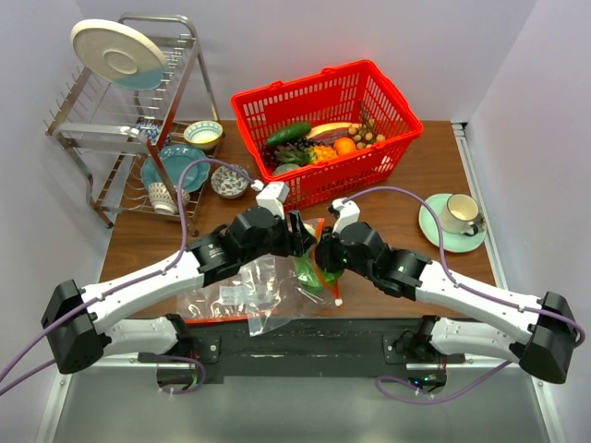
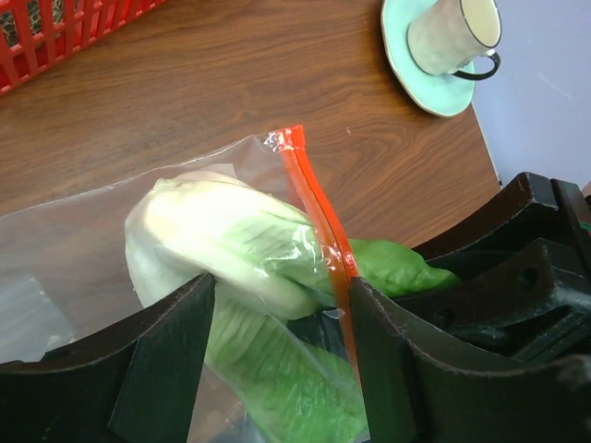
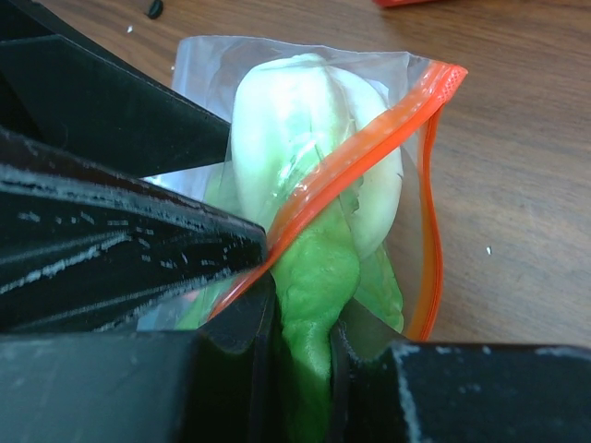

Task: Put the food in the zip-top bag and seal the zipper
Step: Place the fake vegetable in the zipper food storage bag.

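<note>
The zip-top bag (image 1: 242, 293) is held up above the table between the arms, its clear plastic (image 2: 74, 249) wrapped over the napa cabbage (image 2: 222, 231). The cabbage's white end sits inside the mouth (image 3: 305, 138) and its green leaves stick out past the zipper (image 3: 369, 152). My right gripper (image 3: 309, 314) is shut on that green leaf end. My left gripper (image 2: 282, 281) straddles bag and cabbage, jaws wide apart, one finger (image 2: 388, 360) against the red-orange zipper (image 2: 314, 198). The cucumber (image 1: 288, 133) and brown nuts (image 1: 369, 137) lie in the red basket (image 1: 319, 76).
A cup on a green saucer (image 1: 457, 214) stands at the right. At the back left a dish rack (image 1: 120, 120) holds a plate, with bowls (image 1: 203, 134) beside it. The basket also holds an orange and grapes.
</note>
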`<state>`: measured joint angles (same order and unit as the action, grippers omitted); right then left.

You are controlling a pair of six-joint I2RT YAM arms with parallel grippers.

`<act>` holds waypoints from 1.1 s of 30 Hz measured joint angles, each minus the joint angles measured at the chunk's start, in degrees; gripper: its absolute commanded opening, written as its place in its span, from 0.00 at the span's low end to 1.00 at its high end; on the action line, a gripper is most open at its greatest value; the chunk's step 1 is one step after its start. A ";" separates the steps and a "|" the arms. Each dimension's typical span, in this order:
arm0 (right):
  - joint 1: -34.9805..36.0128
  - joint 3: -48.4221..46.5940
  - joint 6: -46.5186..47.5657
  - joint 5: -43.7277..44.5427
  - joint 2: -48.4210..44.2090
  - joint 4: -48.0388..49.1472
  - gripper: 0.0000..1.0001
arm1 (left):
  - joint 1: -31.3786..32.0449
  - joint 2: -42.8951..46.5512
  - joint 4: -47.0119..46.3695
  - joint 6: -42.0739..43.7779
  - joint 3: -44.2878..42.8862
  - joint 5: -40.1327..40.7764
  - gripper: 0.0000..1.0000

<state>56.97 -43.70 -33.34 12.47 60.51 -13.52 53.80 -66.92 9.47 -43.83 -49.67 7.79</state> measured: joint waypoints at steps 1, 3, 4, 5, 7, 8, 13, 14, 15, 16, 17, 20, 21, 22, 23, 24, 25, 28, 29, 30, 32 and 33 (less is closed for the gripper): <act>0.00 0.00 -0.02 0.00 0.17 -0.02 0.00 | 0.09 -0.33 0.28 0.09 -0.28 0.00 0.67; 0.00 0.02 0.00 0.02 0.31 -0.15 0.00 | 0.37 -1.07 0.63 0.13 -0.79 0.09 0.67; -0.02 0.02 0.02 0.04 0.31 -0.28 0.00 | 0.52 -1.36 0.66 0.11 -0.96 0.11 0.62; -0.04 0.02 0.02 0.04 0.31 -0.39 0.00 | 0.70 -1.66 0.66 0.13 -1.18 0.11 0.59; -0.04 0.02 0.04 0.07 0.31 -0.72 0.00 | 0.92 -2.10 0.68 0.07 -1.33 0.11 0.55; -0.04 0.02 0.07 0.07 0.31 -0.85 0.00 | 1.01 -2.23 0.68 0.07 -1.33 0.11 0.55; -0.11 0.02 0.35 0.31 0.31 -1.73 0.00 | 1.22 -3.30 0.72 0.04 -1.57 0.02 0.21; -0.15 0.02 0.42 0.44 0.31 -1.86 0.00 | 1.27 -3.54 0.74 0.13 -1.64 0.02 0.14; -0.15 0.02 0.46 0.52 0.31 -1.99 0.00 | 1.29 -3.72 0.90 0.22 -1.64 0.07 0.08; -0.15 0.02 0.50 0.63 0.31 -2.10 0.00 | 1.29 -3.82 1.11 0.50 -1.64 0.09 0.00; -0.15 0.02 0.59 0.68 0.31 -2.12 0.00 | 1.29 -3.91 1.16 0.74 -1.64 0.00 0.00; -0.15 0.04 0.63 0.90 0.31 -2.14 0.00 | 1.36 -3.91 0.92 1.14 -1.66 -0.57 0.00; -0.15 0.04 0.61 0.92 0.31 -2.12 0.00 | 1.36 -3.91 0.87 1.14 -1.66 -0.70 0.00; -0.15 0.13 0.61 0.92 0.31 -2.05 0.00 | 1.36 -3.91 0.83 1.14 -1.66 -0.85 0.00; -0.15 0.22 0.57 0.90 0.31 -2.03 0.00 | 1.36 -3.91 0.72 1.11 -1.66 -1.07 0.00; -0.15 0.39 0.50 0.87 0.31 -1.88 0.00 | 1.36 -3.91 0.55 0.98 -1.66 -1.36 0.00; -0.15 0.66 0.39 0.79 0.31 -1.55 0.00 | 1.33 -3.89 0.26 0.90 -1.66 -1.75 0.00; -0.09 1.40 -0.02 -0.26 0.31 -0.37 0.01 | 1.33 -3.50 -1.49 0.24 -1.20 -3.08 0.00; -0.09 1.57 -0.13 -0.55 0.31 0.11 0.03 | 1.27 -3.21 -1.99 -0.07 -0.92 -3.37 0.00; -0.09 1.79 -0.28 -0.83 0.31 0.66 0.04 | 1.14 -2.91 -2.56 -0.20 -0.55 -3.58 0.00; -0.09 2.10 -0.66 -1.46 0.31 1.36 0.08 | 0.74 -2.34 -3.52 -0.63 0.42 -4.20 0.00; -0.09 2.34 -0.87 -1.64 0.31 1.73 0.08 | 0.50 -1.99 -4.85 -1.03 1.40 -4.59 0.00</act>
<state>56.88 -41.36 -34.22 10.83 60.82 -11.79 54.30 -68.90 4.62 -44.86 -48.27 3.20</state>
